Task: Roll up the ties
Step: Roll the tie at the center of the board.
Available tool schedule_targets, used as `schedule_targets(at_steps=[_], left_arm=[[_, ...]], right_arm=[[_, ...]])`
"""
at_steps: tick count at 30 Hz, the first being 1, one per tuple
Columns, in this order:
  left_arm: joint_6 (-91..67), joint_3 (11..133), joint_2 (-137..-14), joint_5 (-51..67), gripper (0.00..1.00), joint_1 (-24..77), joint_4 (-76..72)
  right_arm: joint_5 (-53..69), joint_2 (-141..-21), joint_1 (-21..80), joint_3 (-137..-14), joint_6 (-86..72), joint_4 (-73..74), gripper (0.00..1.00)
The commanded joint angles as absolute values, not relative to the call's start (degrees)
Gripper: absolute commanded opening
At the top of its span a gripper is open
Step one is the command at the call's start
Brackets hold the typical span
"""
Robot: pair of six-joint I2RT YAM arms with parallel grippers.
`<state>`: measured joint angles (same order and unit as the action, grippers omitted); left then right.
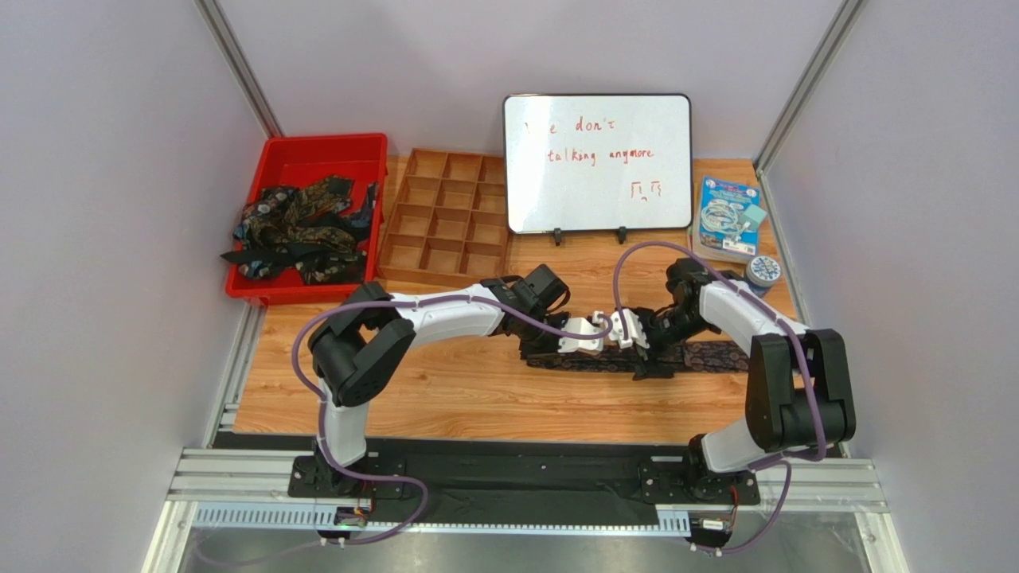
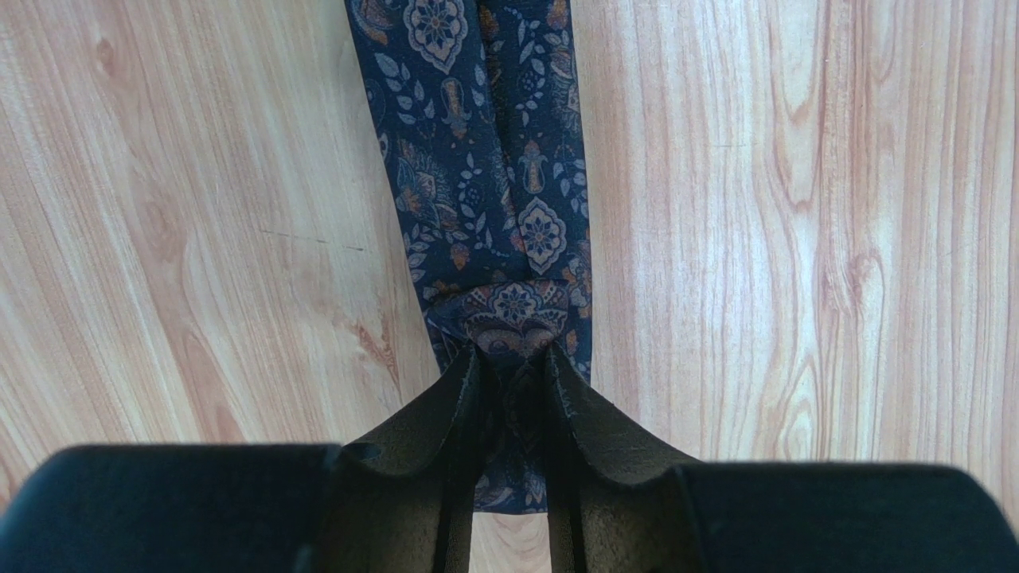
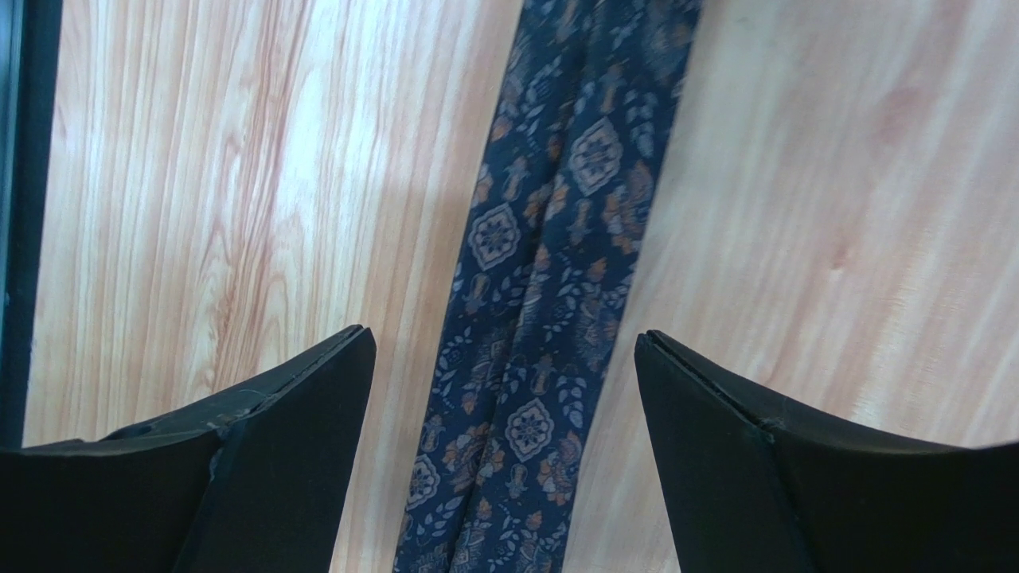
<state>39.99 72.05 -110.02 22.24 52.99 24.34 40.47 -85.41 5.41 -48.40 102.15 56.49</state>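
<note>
The left claw [image 2: 514, 358] is narrowed onto the tie [image 2: 490, 179]: its two dark fingers [image 2: 437, 412] pinch a bunched fold of the patterned cloth right at their tips. From there the tie runs straight ahead of the claw and lies flat on the wooden table [image 2: 179, 239]; a short bit of cloth also shows behind the pinch, between the fingers. The right claw [image 3: 502, 338] stands wide, holding nothing. The same tie [image 3: 562, 239] passes lengthwise through the gap between its fingers [image 3: 287, 418], clear of both, with bare wood on either side. Seen from above, the two claws are close together over the tie [image 1: 718, 355], the left claw [image 1: 586, 334] at its left end and the right claw [image 1: 640, 331] a little further along it. Well beyond both claws, at the far side of the table, more ties [image 1: 299, 227] lie heaped in a red bin [image 1: 317, 143], next to a wooden divided tray [image 1: 445, 215] and a whiteboard [image 1: 598, 161].
</note>
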Motion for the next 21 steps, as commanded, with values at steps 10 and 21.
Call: schedule_targets(at_steps=[10,21], left_arm=[[39.1,72.9,-111.3,24.1,0.24,53.2,28.6],[39.1,72.0,-111.4,23.5,0.24,53.1,28.8]], right_arm=[[29.0,-91.7,8.9,-49.4,101.3,48.2,0.86],[27.9,-91.1,9.0,-47.6,99.5,45.8,0.38]])
